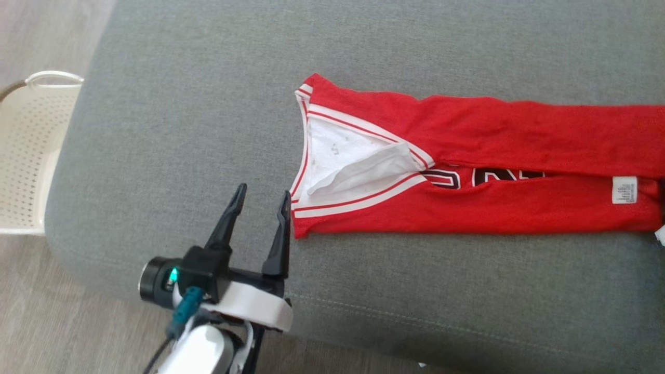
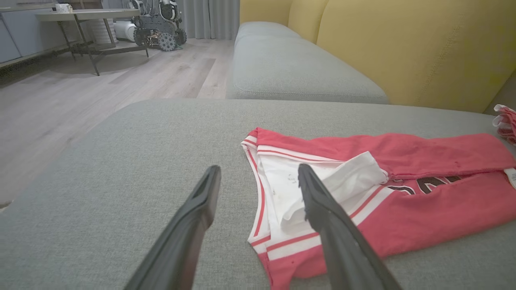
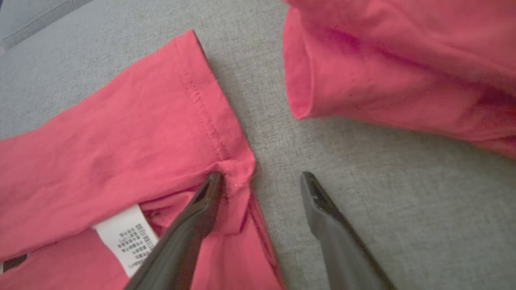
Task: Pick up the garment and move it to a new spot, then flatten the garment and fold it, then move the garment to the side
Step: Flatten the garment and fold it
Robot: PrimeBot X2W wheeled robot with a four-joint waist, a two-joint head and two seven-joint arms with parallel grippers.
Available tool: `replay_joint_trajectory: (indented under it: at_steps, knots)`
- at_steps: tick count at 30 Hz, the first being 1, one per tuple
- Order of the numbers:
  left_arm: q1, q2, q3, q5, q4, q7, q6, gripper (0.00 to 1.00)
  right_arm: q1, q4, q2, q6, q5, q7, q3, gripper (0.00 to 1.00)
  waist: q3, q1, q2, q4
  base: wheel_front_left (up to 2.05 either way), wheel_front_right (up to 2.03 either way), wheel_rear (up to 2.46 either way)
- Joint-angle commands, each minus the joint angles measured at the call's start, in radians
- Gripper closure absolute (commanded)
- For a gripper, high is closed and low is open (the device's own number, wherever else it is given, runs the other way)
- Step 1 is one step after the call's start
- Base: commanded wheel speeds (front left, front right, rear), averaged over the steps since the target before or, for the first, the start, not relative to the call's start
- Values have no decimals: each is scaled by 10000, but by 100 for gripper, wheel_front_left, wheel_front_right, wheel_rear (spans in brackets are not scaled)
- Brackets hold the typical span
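The garment (image 1: pixel 493 130) is a red jersey with white-and-red trim, lying as a long narrow strip with both long sides turned in. It rests on a grey cushion (image 1: pixel 182 104). Its white-lined neck end points left and a white care label (image 1: pixel 623 189) sits near the right end. My left gripper (image 1: pixel 263 191) stands open just left of the neck end, right finger close to the trim, holding nothing. In the left wrist view the open left gripper (image 2: pixel 259 169) frames the garment's (image 2: pixel 423 209) collar edge. My right gripper (image 3: pixel 262 175) is open over the garment's (image 3: pixel 121 133) hem corner, left fingertip touching the cloth.
Another bunched red cloth (image 3: pixel 383 52) lies just past the hem, and shows at the cushion's far end as a red cloth (image 2: pixel 506 121). A white perforated basket (image 1: pixel 26 150) stands on the floor to the left. A yellow backrest (image 2: pixel 403 48) rises behind. A table (image 2: pixel 84 16) stands across the wooden floor.
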Motion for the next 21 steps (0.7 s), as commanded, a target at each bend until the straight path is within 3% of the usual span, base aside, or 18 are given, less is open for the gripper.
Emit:
replay_joint_trajectory:
  at_steps: [1,7,9,10,12,13,21]
  knots:
    - [-44,-90,457,350,-228,-121,-102,0,97,-84,24,46,61,511,404,0,-60,1,-1,88,0,0,0]
    - [165,-351,687,937,-137,-121,-193,0,430,-484,147,46,605,1071,831,0,-72,1,-1,44,0,0,0]
    - [218,-412,794,1159,-89,-122,-207,0,534,-635,171,46,774,1157,954,11,-76,1,-1,-15,0,0,0]
    - [236,-449,841,1248,-65,-122,-224,0,581,-685,188,46,853,1200,1020,39,-82,1,-1,-35,0,0,0]
    - [258,-539,932,1384,-33,-122,-277,0,641,-779,196,46,1022,1238,1151,84,-103,1,-1,-61,0,0,0]
    - [265,-580,976,1449,-31,-122,-310,0,659,-854,193,46,1142,1178,1226,100,-116,1,-1,-73,0,0,0]
    - [503,-769,1428,1782,64,-122,-600,0,464,-1496,-302,46,1746,78,1587,100,-260,1,-1,-448,0,0,0]
